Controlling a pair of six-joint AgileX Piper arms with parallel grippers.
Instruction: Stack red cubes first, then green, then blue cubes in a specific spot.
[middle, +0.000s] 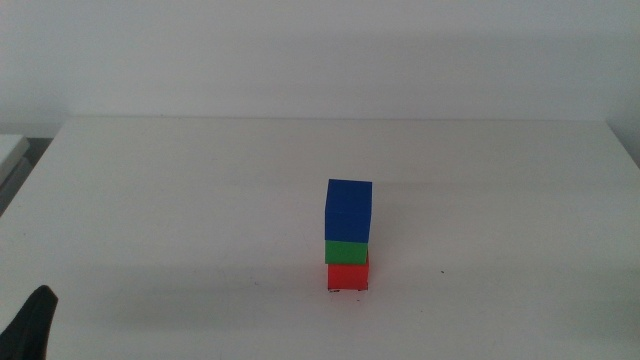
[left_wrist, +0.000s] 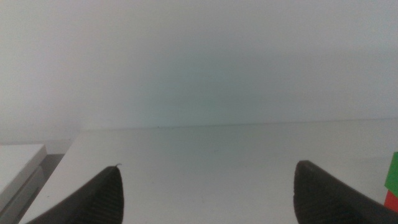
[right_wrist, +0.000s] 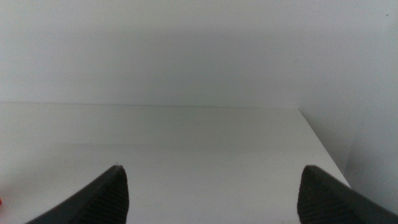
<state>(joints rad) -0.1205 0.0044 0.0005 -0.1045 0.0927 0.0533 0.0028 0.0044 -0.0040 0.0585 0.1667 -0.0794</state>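
The three cubes stand in one stack on the white table (middle: 200, 200), right of centre and near the front, in the middle view. The red cube (middle: 348, 275) is at the bottom, the green cube (middle: 346, 251) sits on it, and the blue cube (middle: 348, 210) is on top. No gripper touches the stack. My left gripper (left_wrist: 208, 167) is open and empty, low at the front left; one dark jaw tip shows in the middle view (middle: 32, 322). Its wrist view catches slivers of the green cube (left_wrist: 393, 171) and the red cube (left_wrist: 392, 200). My right gripper (right_wrist: 212, 168) is open and empty, out of the middle view.
A white flat object (middle: 10, 150) lies off the table's far left corner; it also shows in the left wrist view (left_wrist: 18, 162). A pale wall stands behind the table's back edge. The table's right edge (right_wrist: 323, 146) shows in the right wrist view.
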